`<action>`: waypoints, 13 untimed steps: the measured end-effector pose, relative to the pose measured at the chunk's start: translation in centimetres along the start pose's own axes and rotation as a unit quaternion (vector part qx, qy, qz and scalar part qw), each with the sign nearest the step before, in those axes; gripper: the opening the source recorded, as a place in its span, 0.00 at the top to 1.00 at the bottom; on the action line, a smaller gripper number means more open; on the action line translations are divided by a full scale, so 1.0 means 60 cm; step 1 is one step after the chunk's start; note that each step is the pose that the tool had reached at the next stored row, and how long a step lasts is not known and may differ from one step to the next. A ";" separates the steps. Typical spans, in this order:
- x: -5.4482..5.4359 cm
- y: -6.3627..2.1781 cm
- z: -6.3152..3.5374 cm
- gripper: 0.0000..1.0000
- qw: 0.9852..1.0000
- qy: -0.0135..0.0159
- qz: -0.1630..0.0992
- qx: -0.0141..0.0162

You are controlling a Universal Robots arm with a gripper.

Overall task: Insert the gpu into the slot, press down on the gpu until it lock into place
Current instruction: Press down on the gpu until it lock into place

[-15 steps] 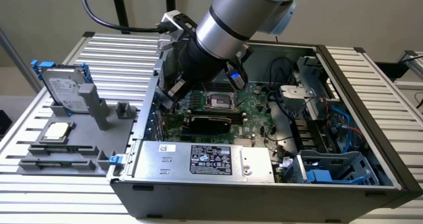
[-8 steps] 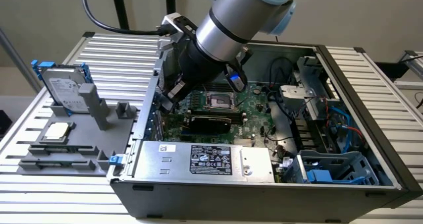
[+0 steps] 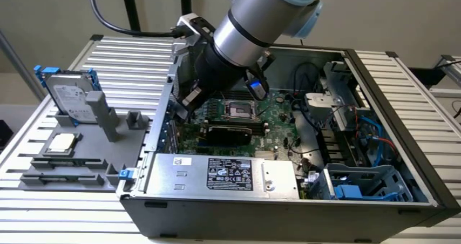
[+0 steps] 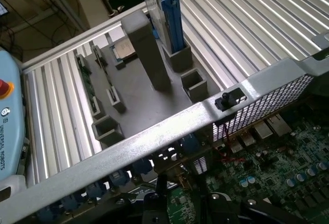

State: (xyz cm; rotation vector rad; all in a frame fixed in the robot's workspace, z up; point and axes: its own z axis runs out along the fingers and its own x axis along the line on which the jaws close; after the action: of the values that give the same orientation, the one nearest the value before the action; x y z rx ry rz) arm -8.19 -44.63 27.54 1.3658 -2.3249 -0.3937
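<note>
The gpu (image 3: 228, 133), a small black card with a green edge, stands on the motherboard just in front of the CPU socket (image 3: 238, 110). It sits where the slot runs, and the slot itself is hidden beneath it. My gripper (image 3: 189, 102) hangs inside the open computer case, close to the case wall at the exterior view's left and beside the card's end, not touching it. In the wrist view my gripper (image 4: 187, 206) looks down past the case's metal wall (image 4: 154, 136). Its dark fingers (image 4: 152, 206) stand apart over green board, open with nothing between them.
A silver labelled power-supply box (image 3: 223, 174) fills the case's near side. Cables and a blue-grey drive cage (image 3: 360, 184) crowd the exterior view's right. Outside the case, a grey fixture tray (image 3: 79, 147) holds a hard drive (image 3: 68, 98) and a processor chip (image 3: 61, 142).
</note>
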 end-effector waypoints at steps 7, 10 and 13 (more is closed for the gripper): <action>-0.002 0.000 0.000 0.67 1.000 -0.003 0.006 -0.002; -0.002 -0.001 -0.002 0.67 1.000 -0.003 0.007 -0.003; -0.002 -0.001 -0.002 0.67 1.000 -0.004 0.009 -0.003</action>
State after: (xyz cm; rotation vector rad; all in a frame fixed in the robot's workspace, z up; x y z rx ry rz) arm -8.03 -44.53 27.58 1.3410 -2.3380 -0.4015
